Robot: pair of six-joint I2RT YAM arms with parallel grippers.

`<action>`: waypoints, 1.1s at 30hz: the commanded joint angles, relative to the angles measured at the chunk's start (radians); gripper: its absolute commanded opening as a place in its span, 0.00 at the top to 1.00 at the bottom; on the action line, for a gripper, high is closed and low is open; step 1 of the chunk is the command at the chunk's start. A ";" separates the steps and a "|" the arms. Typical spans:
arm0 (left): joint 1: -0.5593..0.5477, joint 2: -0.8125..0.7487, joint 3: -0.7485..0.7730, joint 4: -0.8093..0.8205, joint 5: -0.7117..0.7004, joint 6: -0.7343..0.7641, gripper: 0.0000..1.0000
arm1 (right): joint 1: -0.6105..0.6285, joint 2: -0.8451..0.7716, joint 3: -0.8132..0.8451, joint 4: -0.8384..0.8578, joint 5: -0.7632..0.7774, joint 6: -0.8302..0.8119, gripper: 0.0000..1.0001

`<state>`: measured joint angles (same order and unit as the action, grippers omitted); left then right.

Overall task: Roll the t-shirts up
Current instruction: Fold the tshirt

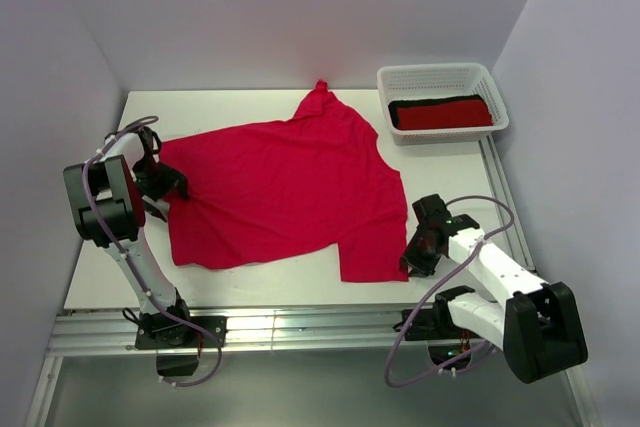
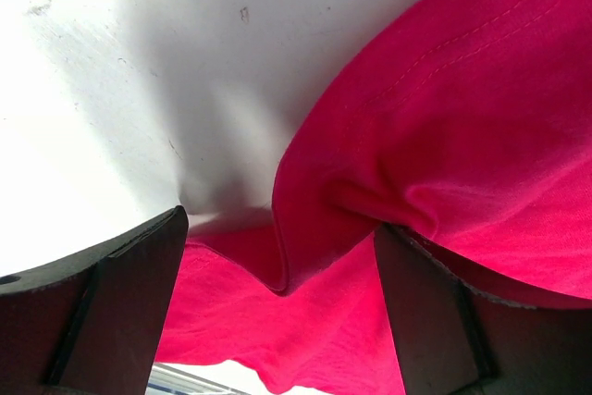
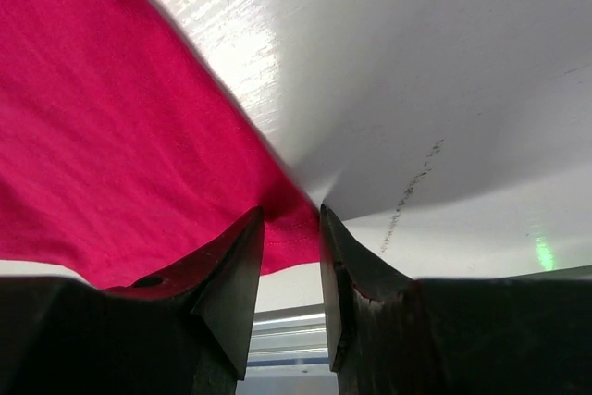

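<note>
A red t-shirt (image 1: 290,182) lies spread nearly flat on the white table (image 1: 240,277), its collar end pointing to the right. My left gripper (image 1: 172,187) is at the shirt's left edge. In the left wrist view it (image 2: 279,228) is wide open, with a raised fold of the shirt (image 2: 444,117) between its fingers. My right gripper (image 1: 412,257) is at the shirt's near right corner. In the right wrist view it (image 3: 291,215) has a narrow gap, and the sleeve corner of the shirt (image 3: 111,136) lies at its fingertips.
A white lattice basket (image 1: 440,72) stands at the back right, holding a rolled red t-shirt (image 1: 445,115) and a black cloth (image 1: 430,102) behind it. Grey walls close in on the left, back and right. A metal rail (image 1: 300,332) runs along the near edge.
</note>
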<state>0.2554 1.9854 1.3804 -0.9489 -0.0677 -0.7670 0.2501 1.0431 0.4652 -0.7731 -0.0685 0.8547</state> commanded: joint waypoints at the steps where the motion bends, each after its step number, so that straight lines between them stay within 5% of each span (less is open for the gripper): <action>1: -0.002 0.082 0.003 0.222 -0.103 -0.032 0.11 | 0.028 -0.006 -0.005 -0.040 0.036 0.007 0.62; 9: -0.001 -0.049 -0.035 0.167 -0.083 0.024 0.03 | 0.038 -0.126 0.016 -0.120 0.067 0.023 0.51; 24: -0.002 -0.447 -0.256 0.010 0.016 0.037 0.00 | 0.072 -0.128 -0.068 -0.023 0.033 0.081 0.57; 27: 0.001 -0.493 -0.280 -0.036 0.015 0.040 0.01 | 0.081 -0.100 -0.071 -0.003 0.030 0.092 0.64; 28: -0.001 -0.514 -0.291 -0.048 0.019 0.038 0.01 | 0.086 -0.095 -0.063 0.001 0.024 0.089 0.91; 29: 0.001 -0.528 -0.305 -0.057 0.020 0.035 0.01 | 0.087 -0.094 -0.054 -0.012 0.027 0.093 1.00; 33: 0.001 -0.621 -0.412 -0.090 0.009 0.028 0.04 | 0.087 -0.112 0.033 -0.086 0.059 0.093 1.00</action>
<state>0.2539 1.4342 1.0233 -0.9741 -0.0574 -0.7414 0.3279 0.9421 0.4286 -0.8211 -0.0475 0.9321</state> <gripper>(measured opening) 0.966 0.009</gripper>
